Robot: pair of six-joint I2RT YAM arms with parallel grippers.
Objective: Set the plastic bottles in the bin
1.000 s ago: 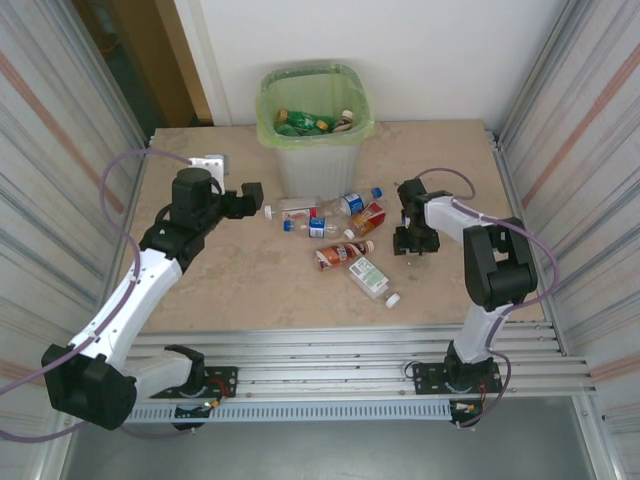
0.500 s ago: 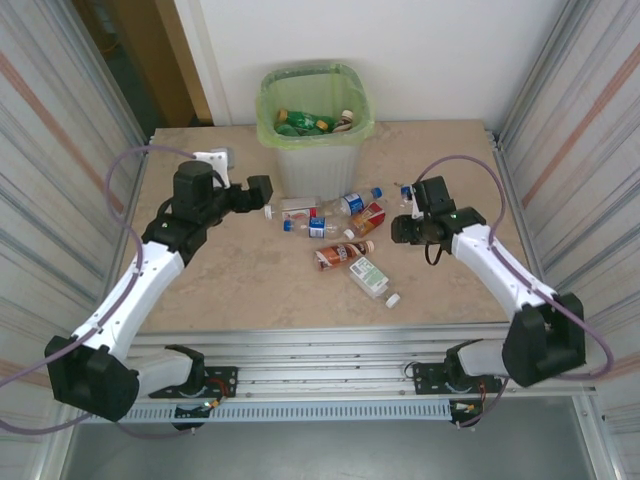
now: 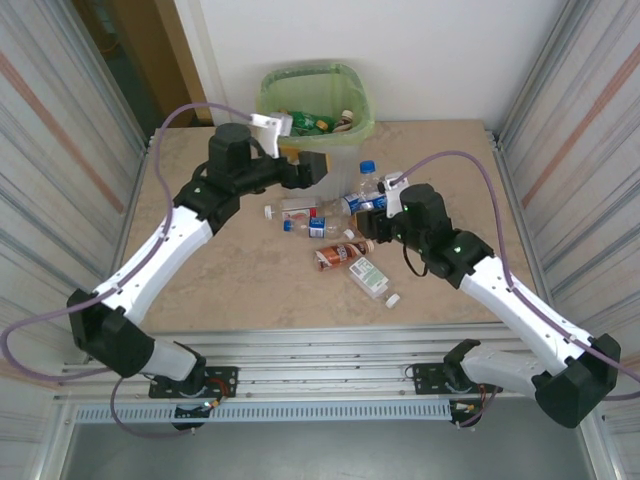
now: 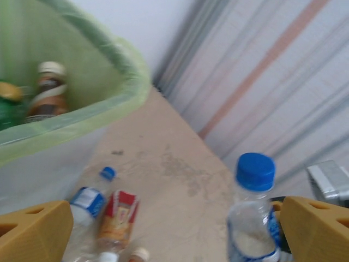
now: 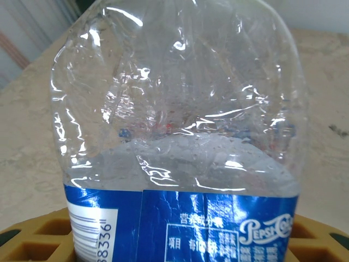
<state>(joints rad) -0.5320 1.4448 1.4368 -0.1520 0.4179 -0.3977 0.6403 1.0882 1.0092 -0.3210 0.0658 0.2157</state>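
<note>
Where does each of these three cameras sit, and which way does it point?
Top external: fixed above and behind the arms, looking down on the table, bin and loose bottles; both arms, left hand and right hand show.
Left wrist: on the left arm, looking past its own yellow fingers toward the bin rim and side panel.
Right wrist: on the right arm, close on the clear bottle between its yellow fingers.
Shared: all three show that clear bottle, blue-capped.

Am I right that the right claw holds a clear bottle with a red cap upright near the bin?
Not quite: the cap is blue, not red, as the left wrist view shows. The right claw does hold that clear bottle upright near the bin.
</note>
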